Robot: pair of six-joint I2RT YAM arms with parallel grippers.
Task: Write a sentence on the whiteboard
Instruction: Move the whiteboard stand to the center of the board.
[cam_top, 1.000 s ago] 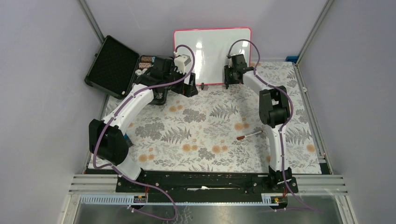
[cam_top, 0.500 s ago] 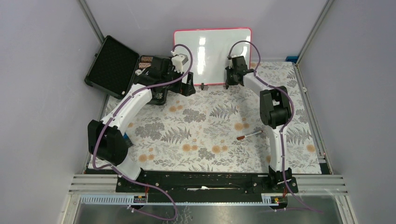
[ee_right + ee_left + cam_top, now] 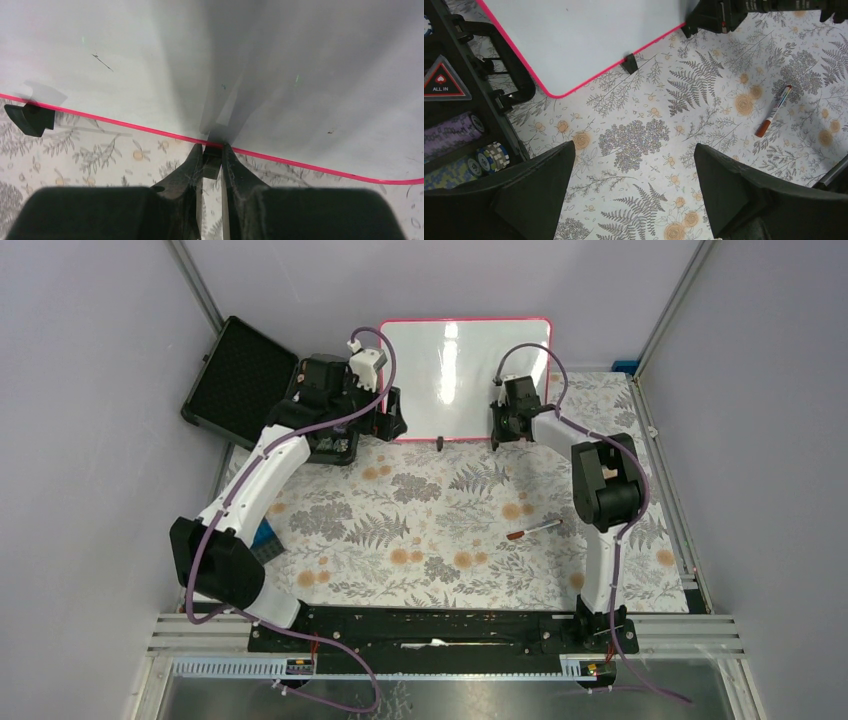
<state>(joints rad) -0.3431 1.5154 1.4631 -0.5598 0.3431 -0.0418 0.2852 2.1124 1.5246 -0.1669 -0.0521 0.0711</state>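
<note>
Now | right end effector (image 3: pixel 212 148) clamped on whiteboard (image 3: pixel 125 55) clip foot (image 3: pixel 211 169) | left end effector (image 3: pixel 633 150) spread wide

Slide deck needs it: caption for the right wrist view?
Right claw pinches small black clip foot of glossy white pink-rimmed whiteboard.

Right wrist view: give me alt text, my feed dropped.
The right end effector is shut on a small black foot at the whiteboard's pink bottom rim. The board shows no writing; another foot sits left, on the floral cloth.
</note>
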